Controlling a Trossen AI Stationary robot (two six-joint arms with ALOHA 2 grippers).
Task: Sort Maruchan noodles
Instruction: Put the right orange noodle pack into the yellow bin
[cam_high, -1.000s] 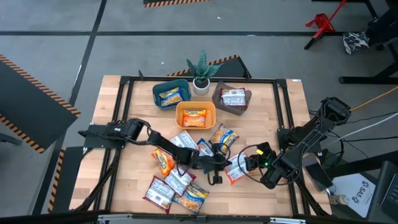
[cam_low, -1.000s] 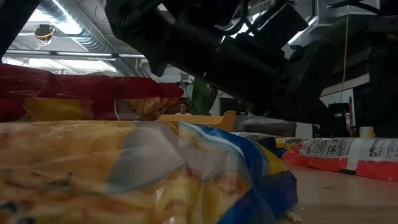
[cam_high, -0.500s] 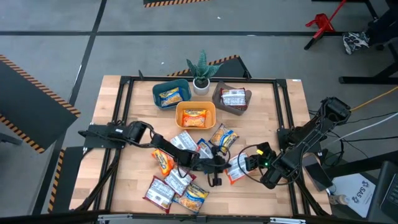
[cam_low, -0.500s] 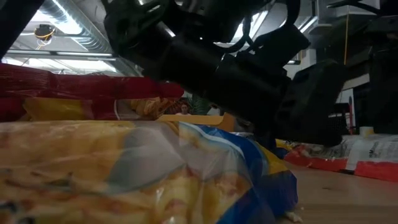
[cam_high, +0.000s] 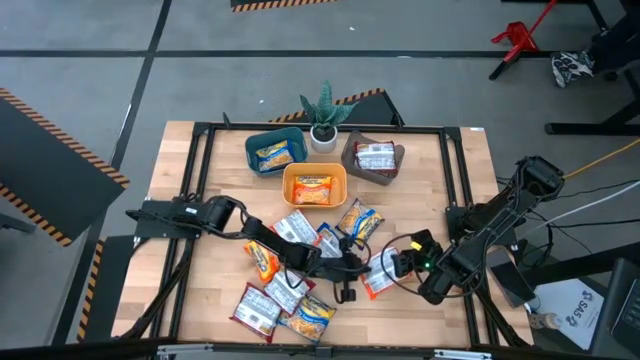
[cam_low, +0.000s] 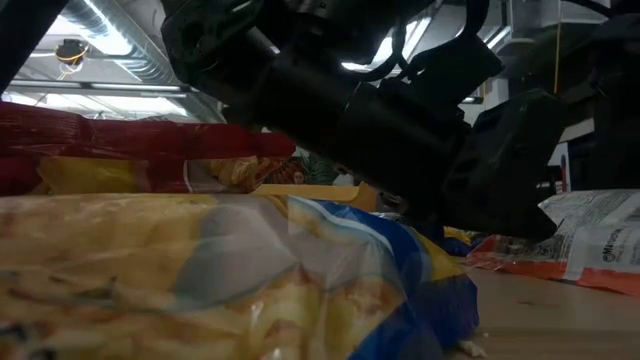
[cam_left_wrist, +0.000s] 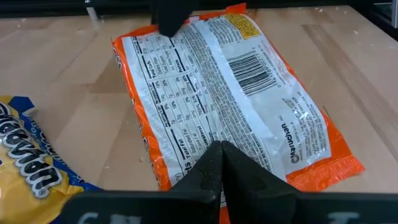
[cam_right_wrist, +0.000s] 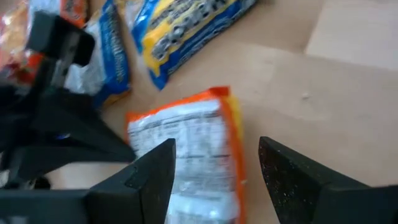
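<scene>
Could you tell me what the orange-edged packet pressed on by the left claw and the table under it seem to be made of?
The orange-edged packet, pressed on by the left claw, looks like thin glossy plastic film: it creases and shows glare over the printing. The table looks like pale matte wood, with visible grain and plank seams, though it could be laminate.

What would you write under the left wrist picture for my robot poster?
Left gripper pressing on an orange noodle packet lying face-down on the wooden table.
</scene>
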